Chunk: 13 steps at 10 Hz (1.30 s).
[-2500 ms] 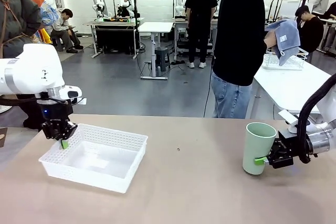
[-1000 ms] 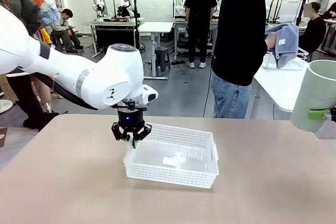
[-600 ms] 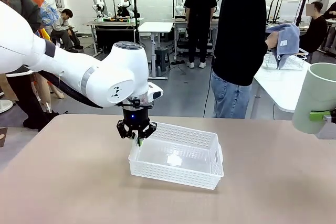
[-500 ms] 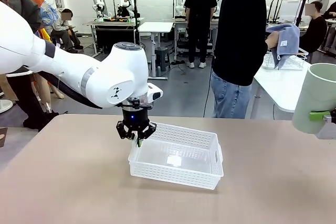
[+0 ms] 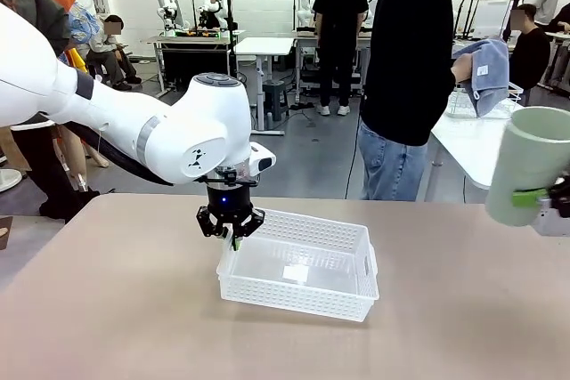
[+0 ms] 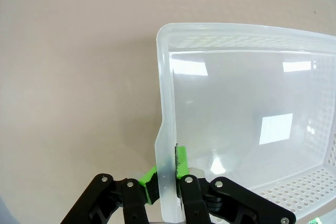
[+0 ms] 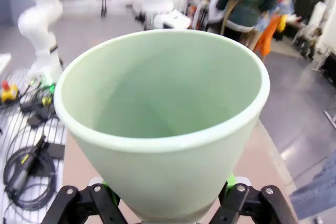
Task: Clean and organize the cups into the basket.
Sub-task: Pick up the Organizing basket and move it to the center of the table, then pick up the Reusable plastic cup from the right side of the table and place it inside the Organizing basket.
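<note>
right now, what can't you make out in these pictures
- right pincer: front view, mostly cut off by the right edge; one green pad shows on the green cup
- basket: left wrist view, far end cut off by the right edge; the left pincer, shut on its wall, covers that stretch
- tag on the blue cloth: front view, too small to read

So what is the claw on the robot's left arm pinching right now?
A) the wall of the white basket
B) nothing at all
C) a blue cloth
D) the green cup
A: the left claw has its green pads closed on either side of the basket wall near one corner, while the mint green cup sits in the right claw.
</note>
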Motion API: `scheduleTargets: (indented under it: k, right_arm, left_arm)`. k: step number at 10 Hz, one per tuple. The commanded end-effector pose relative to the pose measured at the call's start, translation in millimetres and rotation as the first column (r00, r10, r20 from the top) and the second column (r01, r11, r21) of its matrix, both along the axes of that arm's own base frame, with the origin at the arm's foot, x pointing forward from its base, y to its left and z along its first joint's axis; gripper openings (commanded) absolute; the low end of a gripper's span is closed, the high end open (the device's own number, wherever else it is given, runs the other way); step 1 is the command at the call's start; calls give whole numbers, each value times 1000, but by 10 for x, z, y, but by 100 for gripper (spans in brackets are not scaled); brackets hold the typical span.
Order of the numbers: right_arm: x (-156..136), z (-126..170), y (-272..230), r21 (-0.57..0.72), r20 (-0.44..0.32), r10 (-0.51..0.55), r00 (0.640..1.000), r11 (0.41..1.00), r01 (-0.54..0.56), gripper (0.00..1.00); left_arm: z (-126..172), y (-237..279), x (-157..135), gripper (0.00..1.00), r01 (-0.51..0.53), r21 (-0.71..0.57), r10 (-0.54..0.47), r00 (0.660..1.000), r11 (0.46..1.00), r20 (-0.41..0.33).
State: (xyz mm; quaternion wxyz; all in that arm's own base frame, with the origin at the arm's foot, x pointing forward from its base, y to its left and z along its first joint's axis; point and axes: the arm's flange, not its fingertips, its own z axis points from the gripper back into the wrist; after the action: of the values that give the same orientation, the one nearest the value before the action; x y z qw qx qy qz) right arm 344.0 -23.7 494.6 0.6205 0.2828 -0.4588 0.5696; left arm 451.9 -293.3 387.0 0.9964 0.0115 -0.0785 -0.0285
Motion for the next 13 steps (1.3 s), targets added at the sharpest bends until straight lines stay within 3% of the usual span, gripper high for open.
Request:
scheduleTargets:
  k: [1, 3, 4, 7, 10, 12, 13]
  right_arm:
    - [211, 233, 836, -217, -32, 35, 999, 975, -41, 82]
    - [378, 293, 1571, -421, -26, 37, 999, 906, -44, 82]
    - [409, 227, 1910, -543, -14, 47, 999, 838, -47, 82]
    - [538, -388, 2765, -777, -62, 18, 998, 626, -60, 82]
    - [574, -698, 3148, -782, -116, 36, 993, 613, -114, 82]
    - [581, -628, 3139, -700, -110, 71, 991, 703, -128, 82]
    - [513, -864, 3137, -791, -109, 49, 993, 601, -117, 82]
  left_arm:
    - [1, 7, 0, 0, -1, 2, 1, 1000, 1000, -1]
    - [1, 7, 0, 0, -1, 2, 1, 1000, 1000, -1]
    - [1, 7, 0, 0, -1, 2, 1, 1000, 1000, -1]
    - [1, 7, 0, 0, -1, 2, 1, 1000, 1000, -1]
    - [1, 7, 0, 0, -1, 2, 1, 1000, 1000, -1]
    - [1, 7, 0, 0, -1, 2, 1, 1000, 1000, -1]
    - [1, 7, 0, 0, -1, 2, 1, 1000, 1000, -1]
